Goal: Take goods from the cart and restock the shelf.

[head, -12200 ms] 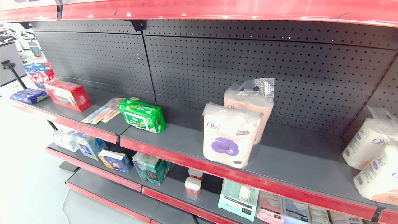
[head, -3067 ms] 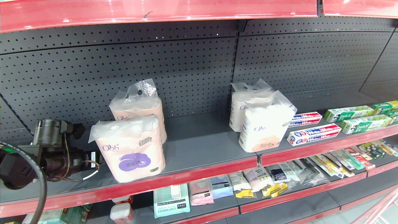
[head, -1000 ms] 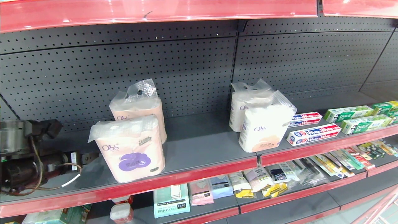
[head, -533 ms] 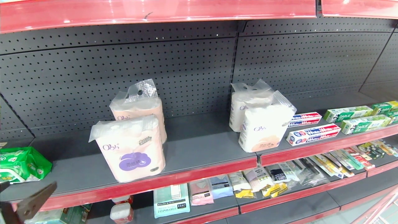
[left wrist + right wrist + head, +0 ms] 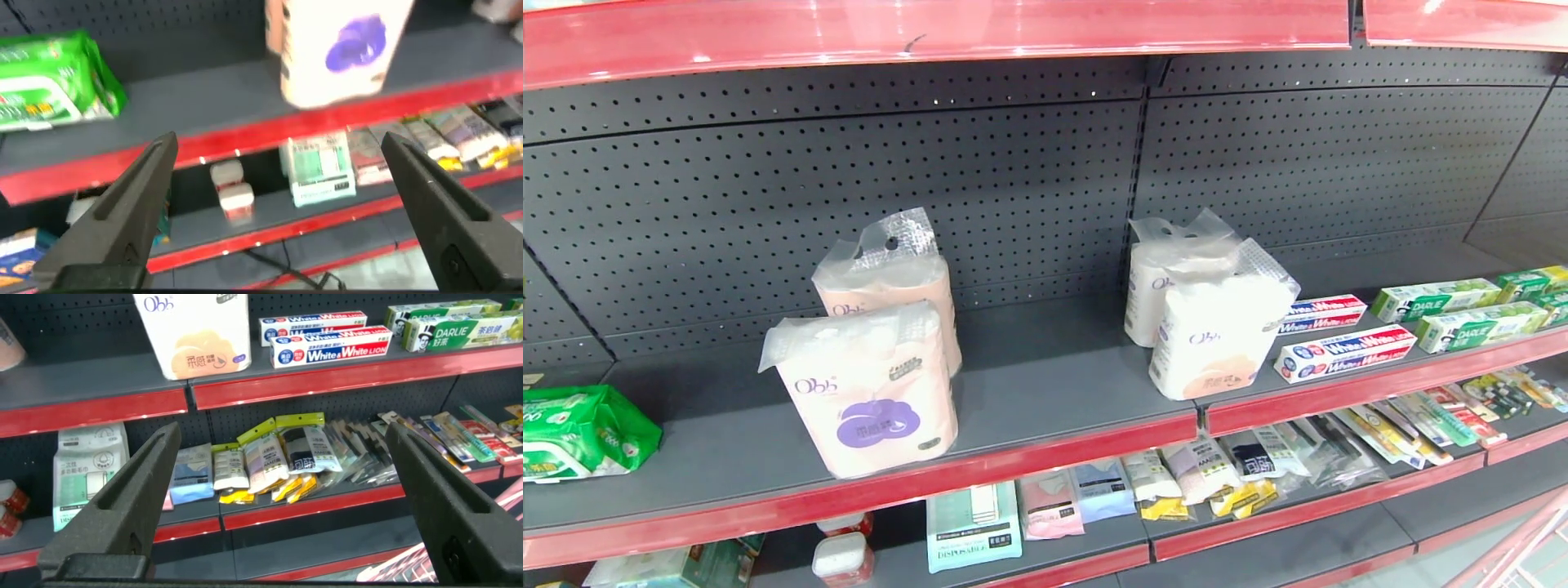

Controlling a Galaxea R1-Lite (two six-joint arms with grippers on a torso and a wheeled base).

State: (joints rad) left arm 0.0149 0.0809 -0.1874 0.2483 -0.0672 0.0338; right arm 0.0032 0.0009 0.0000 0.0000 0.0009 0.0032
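grey shelf (image 5: 1045,388) holds tissue packs (image 5: 866,400) and toothpaste boxes (image 5: 1343,353).

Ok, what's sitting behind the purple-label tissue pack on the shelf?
A second peach tissue pack stands right behind the purple-label pack, pegboard wall beyond. Its lower front is covered.

Four tissue packs (image 5: 870,400) (image 5: 890,286) (image 5: 1217,343) (image 5: 1147,290), one wipes pack (image 5: 580,433)

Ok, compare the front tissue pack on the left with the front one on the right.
The left front pack is peach with a purple emblem; the right front pack is white with a peach emblem. Both stand upright near the front edge of the shelf.
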